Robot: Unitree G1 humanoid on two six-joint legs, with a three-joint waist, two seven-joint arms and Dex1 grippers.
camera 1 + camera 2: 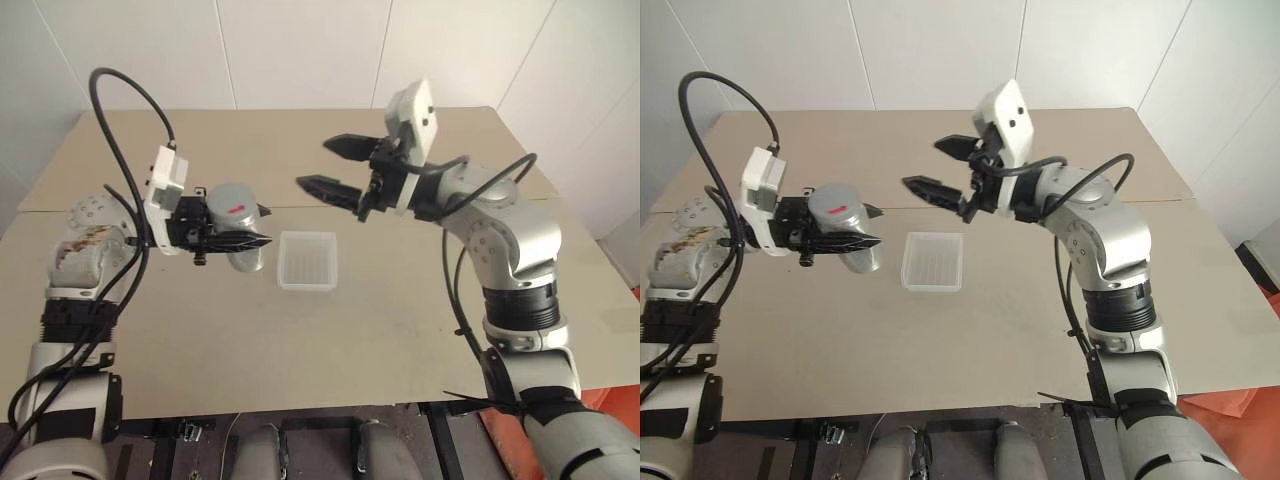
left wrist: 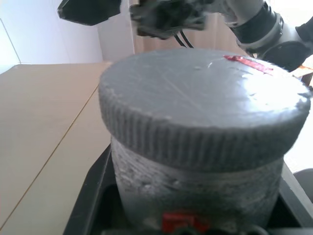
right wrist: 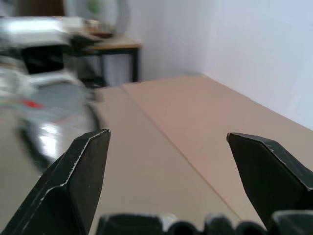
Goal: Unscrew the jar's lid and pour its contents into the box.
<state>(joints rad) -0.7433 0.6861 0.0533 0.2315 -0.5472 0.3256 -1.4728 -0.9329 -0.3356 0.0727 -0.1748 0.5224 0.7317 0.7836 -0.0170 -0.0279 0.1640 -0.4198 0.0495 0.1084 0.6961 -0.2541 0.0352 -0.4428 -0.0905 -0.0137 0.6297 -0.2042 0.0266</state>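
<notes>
One red mark on lid (image 1: 234, 203), no writing | left end effector (image 1: 240, 240) grips jar (image 1: 245, 258), contents hidden | right end effector (image 1: 333, 168) wide, at box's (image 1: 307, 260) 12 o'clock

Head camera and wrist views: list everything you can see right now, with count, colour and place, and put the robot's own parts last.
jar: one, silvery-grey, held above the table's left part, left of the box.
lid: one, grey with a red mark, on the jar.
box: one, translucent white, on the table near its middle; nothing visible inside.
table: one, tan top, in front of white walls.
second table: one, light top on dark legs, by the far wall in the right wrist view.
left gripper: one, black fingers, shut on the jar.
right gripper: one, black fingers, open, in the air above the box, pointing left.
</notes>
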